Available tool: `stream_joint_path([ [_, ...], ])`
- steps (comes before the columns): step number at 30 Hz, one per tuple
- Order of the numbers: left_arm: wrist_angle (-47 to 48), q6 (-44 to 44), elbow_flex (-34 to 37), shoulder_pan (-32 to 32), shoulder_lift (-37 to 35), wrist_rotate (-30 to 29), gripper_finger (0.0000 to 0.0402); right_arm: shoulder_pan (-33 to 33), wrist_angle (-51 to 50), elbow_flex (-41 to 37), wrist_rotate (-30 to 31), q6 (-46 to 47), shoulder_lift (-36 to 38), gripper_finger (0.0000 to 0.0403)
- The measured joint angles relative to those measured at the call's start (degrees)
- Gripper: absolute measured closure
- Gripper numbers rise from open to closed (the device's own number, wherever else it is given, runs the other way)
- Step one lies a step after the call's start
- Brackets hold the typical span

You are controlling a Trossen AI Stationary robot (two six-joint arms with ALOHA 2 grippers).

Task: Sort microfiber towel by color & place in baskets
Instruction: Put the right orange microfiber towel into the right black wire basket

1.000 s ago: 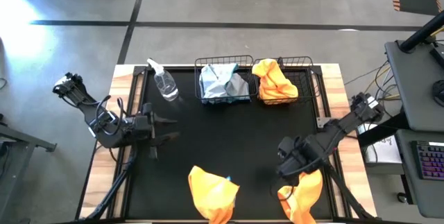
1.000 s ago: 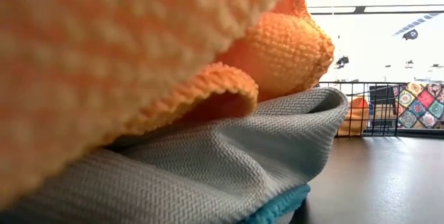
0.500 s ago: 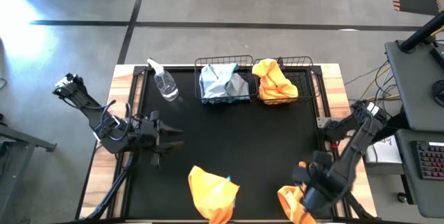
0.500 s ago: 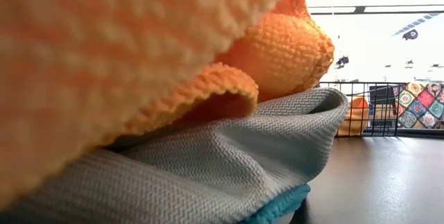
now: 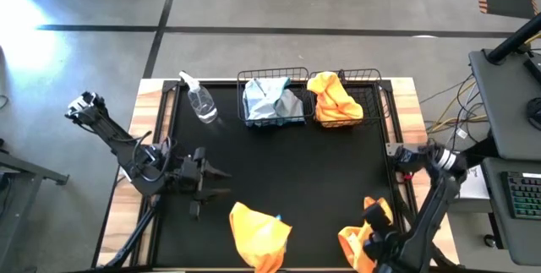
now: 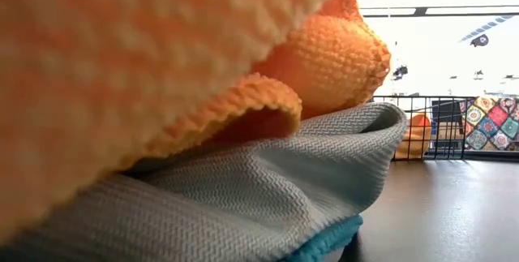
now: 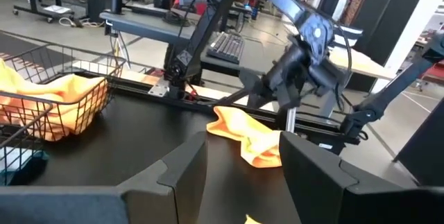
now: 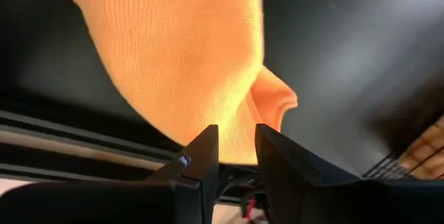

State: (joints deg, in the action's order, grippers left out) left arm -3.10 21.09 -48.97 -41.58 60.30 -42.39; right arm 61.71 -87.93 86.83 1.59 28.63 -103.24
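At the desk's (image 5: 279,163) near right corner your right gripper's (image 8: 236,158) fingers are parted over an orange towel (image 5: 359,243); carry it to the orange basket (image 5: 369,77). Left gripper (image 5: 211,193) waits, fingers spread.

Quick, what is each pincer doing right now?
Left pincer: open, holding nothing.
Right pincer: partly open, holding nothing, over the orange towel at the table's near right corner.

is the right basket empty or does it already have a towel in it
Not empty. The high view shows an orange towel bunched inside the right basket, spilling over its mesh rim.
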Motion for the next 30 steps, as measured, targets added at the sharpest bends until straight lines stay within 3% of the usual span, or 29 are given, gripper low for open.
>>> stream_joint_path([
  [4,-0.87,-2.00,0.00,0.00,0.27,0.00,0.0237,0.07,-0.01,-0.03,-0.03,-2.59,-4.62,0.0310],
  [9,-0.78,-7.70,-1.71,0.00,-0.01,-0.04,0.0237,0.05,0.46,0.23,-0.28,0.47,-8.25,0.0307],
  [15,-0.32,-16.02,-5.74,0.00,-0.01,-0.02,0.0237,0.05,10.15,0.66,1.54,2.73,-7.48,0.0296],
  [22,0.90,-21.19,-9.29,0.00,-0.01,-0.04,0.0237,-0.24,12.35,0.63,4.51,11.75,-7.88,0.0259],
  [30,1.10,-21.43,-10.21,0.00,0.47,-0.04,0.0237,-0.24,13.64,0.56,4.62,11.60,-7.89,0.0209],
])
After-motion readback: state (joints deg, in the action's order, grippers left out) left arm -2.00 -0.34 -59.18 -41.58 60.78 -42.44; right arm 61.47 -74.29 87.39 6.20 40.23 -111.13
